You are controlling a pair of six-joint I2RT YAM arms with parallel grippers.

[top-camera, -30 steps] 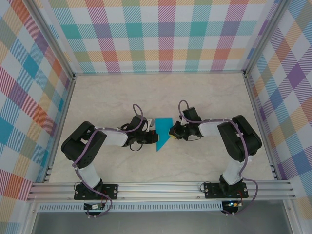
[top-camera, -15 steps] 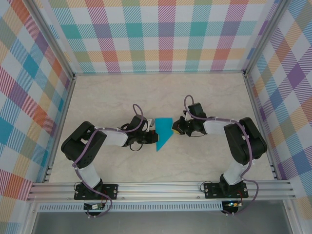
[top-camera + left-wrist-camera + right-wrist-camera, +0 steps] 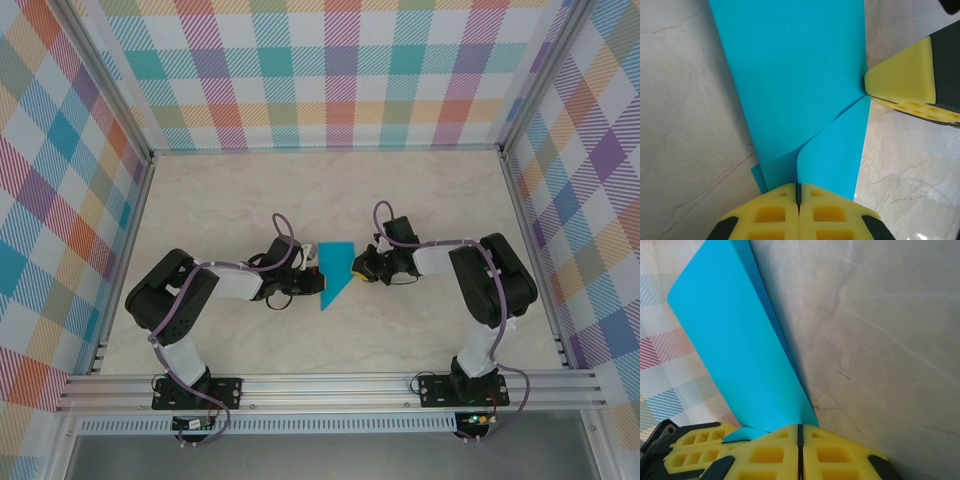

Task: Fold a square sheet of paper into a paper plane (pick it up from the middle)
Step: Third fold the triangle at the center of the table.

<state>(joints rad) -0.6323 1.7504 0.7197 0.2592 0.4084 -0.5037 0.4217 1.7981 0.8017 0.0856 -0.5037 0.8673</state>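
The teal-blue sheet of paper (image 3: 337, 268) lies partly folded mid-table, tapering to a point toward the near edge. In the left wrist view the sheet (image 3: 790, 75) has a flap curling up, and my left gripper (image 3: 799, 192) is shut with that flap's edge pinched between the yellow pads. My left gripper (image 3: 317, 284) sits at the sheet's left side. My right gripper (image 3: 358, 268) is at the right edge, its yellow fingertip (image 3: 902, 80) touching the paper where a crease ends. In the right wrist view, the right gripper (image 3: 799, 432) is shut, tips against the raised paper (image 3: 735, 350).
The pale marble table (image 3: 250, 200) is boxed in by plaid walls (image 3: 330, 70) at the back and sides. An aluminium rail (image 3: 330, 385) runs along the near edge under both arm bases. Open table lies behind and in front of the paper.
The right gripper drew back to the right from the paper's edge, then came back left to touch it again. The left gripper and the paper have barely moved.
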